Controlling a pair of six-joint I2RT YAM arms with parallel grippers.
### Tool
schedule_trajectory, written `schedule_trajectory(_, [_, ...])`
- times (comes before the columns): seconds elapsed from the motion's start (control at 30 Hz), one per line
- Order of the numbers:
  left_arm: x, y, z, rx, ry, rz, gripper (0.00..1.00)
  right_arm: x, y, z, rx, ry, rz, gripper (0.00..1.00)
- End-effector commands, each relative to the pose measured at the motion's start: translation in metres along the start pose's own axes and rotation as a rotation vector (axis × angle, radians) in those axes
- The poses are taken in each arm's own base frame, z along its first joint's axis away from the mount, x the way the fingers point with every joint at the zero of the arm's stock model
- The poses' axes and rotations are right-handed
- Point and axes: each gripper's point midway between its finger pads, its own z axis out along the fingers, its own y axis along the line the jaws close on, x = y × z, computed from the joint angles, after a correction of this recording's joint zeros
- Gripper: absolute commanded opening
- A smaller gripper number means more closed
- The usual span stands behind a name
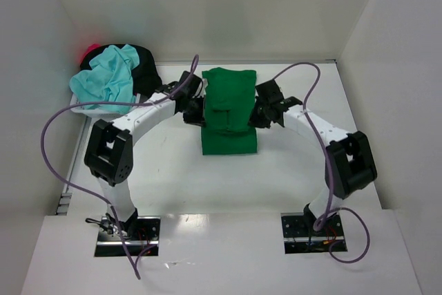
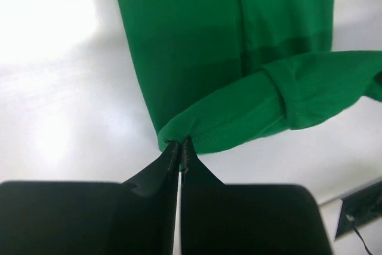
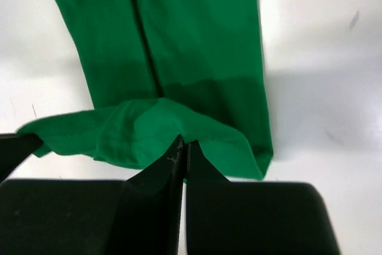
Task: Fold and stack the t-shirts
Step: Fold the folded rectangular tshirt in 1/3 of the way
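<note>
Pinching the green shirt from both sides, the two arms meet over the middle of the desk, nearer its far edge.

Left tool: clenched, tips nipping the rolled edge of a green fold on the shirt's left side.

Right tool: clenched likewise, tips closed on the fold's other end.

Fold is raised off the flat part of the shirt and spans its width between the tools. Rest of the shirt lies flat on the desk as a long rectangle, one end toward the arm bases.

Far-left corner: heap of shirts. Turquoise shirt on top, black shirt behind it, a bit of red shirt at the far side. Heap apart from the green shirt.
</note>
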Motion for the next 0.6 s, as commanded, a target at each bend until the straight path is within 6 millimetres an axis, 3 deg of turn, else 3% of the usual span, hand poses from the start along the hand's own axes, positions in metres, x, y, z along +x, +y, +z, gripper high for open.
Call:
schedule_trajectory(0.0, [-0.025,0.003,0.008,0.027,-0.012,0.052,0.0,-0.054,0.022,0.009,-0.063,-0.11,-0.012,0.0])
schedule_trajectory(0.2, [-0.061,0.009,0.029,0.06,-0.028,0.049,0.0,-0.098,0.015,0.035,-0.039,-0.141,0.004,0.0])
schedule_trajectory(0.27, [-0.062,0.009,0.042,0.069,-0.008,0.057,0.0,-0.107,0.016,0.039,-0.039,-0.151,0.001,0.0])
schedule_trajectory(0.4, [-0.065,0.011,0.061,0.088,0.018,0.045,0.0,-0.102,0.005,0.067,-0.006,-0.104,-0.012,0.03])
schedule_trajectory(0.57, [-0.066,0.02,0.075,0.08,0.025,0.033,0.02,-0.093,0.001,0.086,0.001,-0.065,-0.021,0.04])
